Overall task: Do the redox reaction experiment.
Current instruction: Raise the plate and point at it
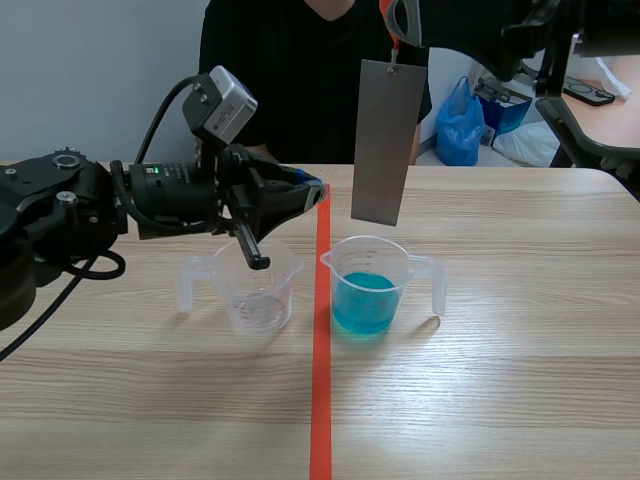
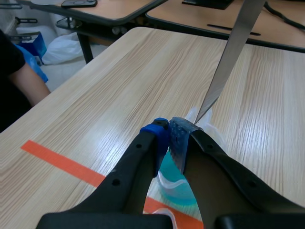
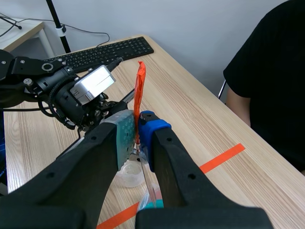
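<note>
A grey metal plate point(image 1: 388, 140) hangs upright above the beaker of blue liquid point(image 1: 368, 288), its lower edge just over the rim. The plate has an orange tag point(image 3: 139, 93) at its top, and my right gripper point(image 1: 397, 28) is shut on that tag. From the right wrist view I see the plate point(image 3: 148, 180) edge-on below my right gripper point(image 3: 137, 130). An empty clear beaker point(image 1: 256, 292) stands left of the tape line. My left gripper point(image 1: 305, 195) hovers shut above it, holding nothing. In the left wrist view its fingertips point(image 2: 169, 133) meet over the blue beaker point(image 2: 175, 188), with the plate point(image 2: 229, 57) just ahead.
A person in a black top point(image 1: 290, 70) sits across the table. An orange-red tape line point(image 1: 321, 380) runs down the table between the beakers. A blue bag point(image 1: 460, 125) and another desk point(image 1: 600, 95) lie beyond the table's far right. A keyboard point(image 3: 102, 53) sits on this same table, near its edge.
</note>
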You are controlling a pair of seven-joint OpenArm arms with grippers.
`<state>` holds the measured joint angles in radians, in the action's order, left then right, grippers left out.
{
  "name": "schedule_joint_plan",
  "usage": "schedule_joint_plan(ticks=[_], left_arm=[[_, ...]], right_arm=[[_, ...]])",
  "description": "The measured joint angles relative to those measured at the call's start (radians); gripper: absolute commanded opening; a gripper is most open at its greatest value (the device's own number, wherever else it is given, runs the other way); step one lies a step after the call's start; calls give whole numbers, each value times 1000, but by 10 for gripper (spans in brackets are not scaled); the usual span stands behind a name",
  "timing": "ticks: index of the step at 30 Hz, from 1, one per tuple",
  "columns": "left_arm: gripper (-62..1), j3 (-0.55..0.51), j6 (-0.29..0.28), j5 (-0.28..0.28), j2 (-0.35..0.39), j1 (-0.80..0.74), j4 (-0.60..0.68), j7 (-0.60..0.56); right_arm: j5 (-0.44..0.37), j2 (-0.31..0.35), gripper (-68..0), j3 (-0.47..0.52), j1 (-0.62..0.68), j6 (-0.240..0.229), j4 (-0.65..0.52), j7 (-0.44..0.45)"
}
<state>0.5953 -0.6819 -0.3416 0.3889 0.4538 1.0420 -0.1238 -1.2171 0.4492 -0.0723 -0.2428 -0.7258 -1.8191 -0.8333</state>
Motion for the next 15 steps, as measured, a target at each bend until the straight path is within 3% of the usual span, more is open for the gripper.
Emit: schedule_joint_plan(ticks=[15], left_arm=[[-569, 0, -12, 0, 5, 0, 0, 0]], right_arm=[[0, 0, -660, 0, 0, 0, 0, 0]])
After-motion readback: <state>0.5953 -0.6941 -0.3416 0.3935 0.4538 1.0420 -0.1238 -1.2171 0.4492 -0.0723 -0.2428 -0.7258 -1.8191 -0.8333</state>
